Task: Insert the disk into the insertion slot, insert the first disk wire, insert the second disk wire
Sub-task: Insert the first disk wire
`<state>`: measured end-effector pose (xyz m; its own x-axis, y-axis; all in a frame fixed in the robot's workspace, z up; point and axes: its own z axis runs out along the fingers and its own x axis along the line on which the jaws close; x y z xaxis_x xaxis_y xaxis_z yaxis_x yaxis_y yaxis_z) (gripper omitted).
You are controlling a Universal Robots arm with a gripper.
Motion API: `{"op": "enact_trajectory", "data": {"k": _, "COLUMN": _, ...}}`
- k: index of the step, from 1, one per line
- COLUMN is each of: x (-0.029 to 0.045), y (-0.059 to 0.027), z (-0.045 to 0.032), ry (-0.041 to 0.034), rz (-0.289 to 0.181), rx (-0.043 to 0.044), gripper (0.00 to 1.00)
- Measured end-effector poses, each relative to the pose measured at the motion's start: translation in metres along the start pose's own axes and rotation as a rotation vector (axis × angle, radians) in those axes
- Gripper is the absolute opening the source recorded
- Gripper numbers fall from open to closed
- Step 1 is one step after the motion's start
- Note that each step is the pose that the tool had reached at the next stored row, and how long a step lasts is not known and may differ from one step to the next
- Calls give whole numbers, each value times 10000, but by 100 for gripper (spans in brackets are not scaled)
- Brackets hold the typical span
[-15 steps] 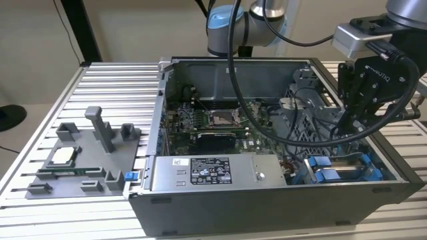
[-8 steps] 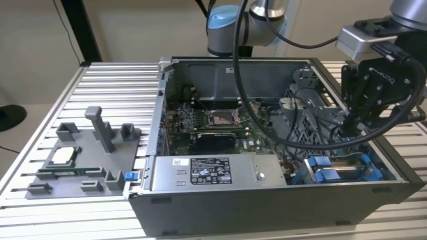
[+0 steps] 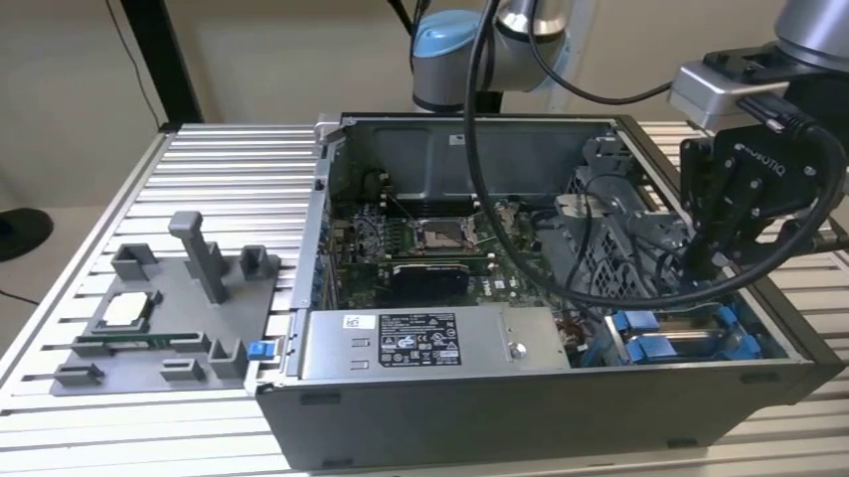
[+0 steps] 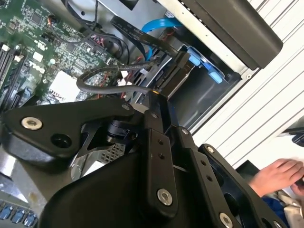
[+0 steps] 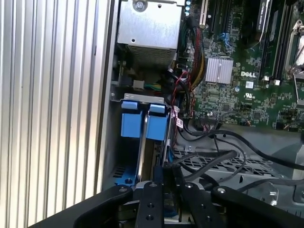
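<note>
First wrist view gives us the gripper (image 5: 165, 167) with its two black fingers drawn close together, pinching the end of a black wire (image 5: 209, 161) that loops away over perforated sheet metal. In the second wrist view we see the same narrow grip (image 4: 156, 95): the wire (image 4: 102, 88) curves in to the fingertips, which sit right against the edge of the disk (image 4: 182, 71). The disk stands on edge, already down inside the insertion slot (image 5: 142, 98), with its bright blue carrier frame showing just beyond it. A blue cable (image 4: 159, 24) arcs above the slot, and a person's hand (image 4: 278, 175) rests well apart, off the table.

From the exterior view we find the gripper (image 3: 699, 266) lowered into the open computer case (image 3: 531, 417), at the corner nearest the exterior view's right, just above the blue plastic of the slot. Beside it, towards the exterior view's left, lies the grey power-supply box (image 3: 412, 343) with a white sticker, and behind that the motherboard (image 3: 424, 248). Outside the case, further to that side on the ribbed metal table (image 3: 226, 169), stands the grey fixture tray (image 3: 146, 328) with its posts
</note>
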<state>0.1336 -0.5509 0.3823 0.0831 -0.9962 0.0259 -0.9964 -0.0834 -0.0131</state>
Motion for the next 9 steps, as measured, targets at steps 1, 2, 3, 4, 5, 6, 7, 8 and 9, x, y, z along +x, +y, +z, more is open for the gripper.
{"op": "enact_trajectory", "data": {"k": 1, "x": 4, "y": -6, "z": 8, "ry": 2, "rz": 9, "rx": 0, "gripper": 0}}
{"op": "enact_trajectory", "data": {"k": 2, "x": 9, "y": -15, "z": 18, "ry": 2, "rz": 14, "rx": 0, "gripper": 0}}
{"op": "enact_trajectory", "data": {"k": 3, "x": 14, "y": -22, "z": 29, "ry": 0, "rz": 21, "rx": -1, "gripper": 0}}
{"op": "enact_trajectory", "data": {"k": 4, "x": 18, "y": -28, "z": 39, "ry": 1, "rz": 27, "rx": -1, "gripper": 0}}
{"op": "enact_trajectory", "data": {"k": 5, "x": 21, "y": -35, "z": 50, "ry": 1, "rz": 35, "rx": -1, "gripper": 0}}
{"op": "enact_trajectory", "data": {"k": 6, "x": 26, "y": -42, "z": 64, "ry": 0, "rz": 48, "rx": -1, "gripper": 0}}
{"op": "enact_trajectory", "data": {"k": 7, "x": 29, "y": -47, "z": 77, "ry": 2, "rz": 66, "rx": -2, "gripper": 0}}
{"op": "enact_trajectory", "data": {"k": 8, "x": 32, "y": -51, "z": 88, "ry": 2, "rz": 87, "rx": -2, "gripper": 0}}
{"op": "enact_trajectory", "data": {"k": 9, "x": 34, "y": -55, "z": 100, "ry": 2, "rz": 110, "rx": -3, "gripper": 0}}
